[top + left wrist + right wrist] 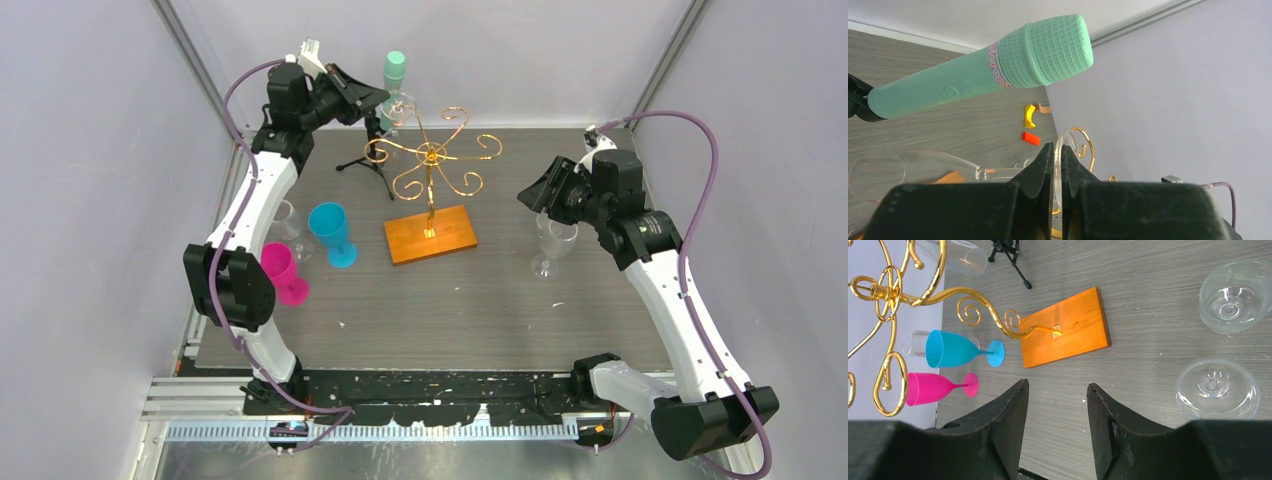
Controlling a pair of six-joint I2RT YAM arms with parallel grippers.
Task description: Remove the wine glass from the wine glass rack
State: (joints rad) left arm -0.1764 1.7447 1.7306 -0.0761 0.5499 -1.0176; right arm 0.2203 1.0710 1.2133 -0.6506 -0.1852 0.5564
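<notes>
My left gripper [1057, 162] pinches the thin foot of the clear wine glass [993, 173], which sits beside a far curl of the wine glass rack [432, 155]. The left arm [255, 200] stretches high along the table's left edge. My right gripper [1057, 386] hangs with its jaws spread, elbow bent, over the right side.
</notes>
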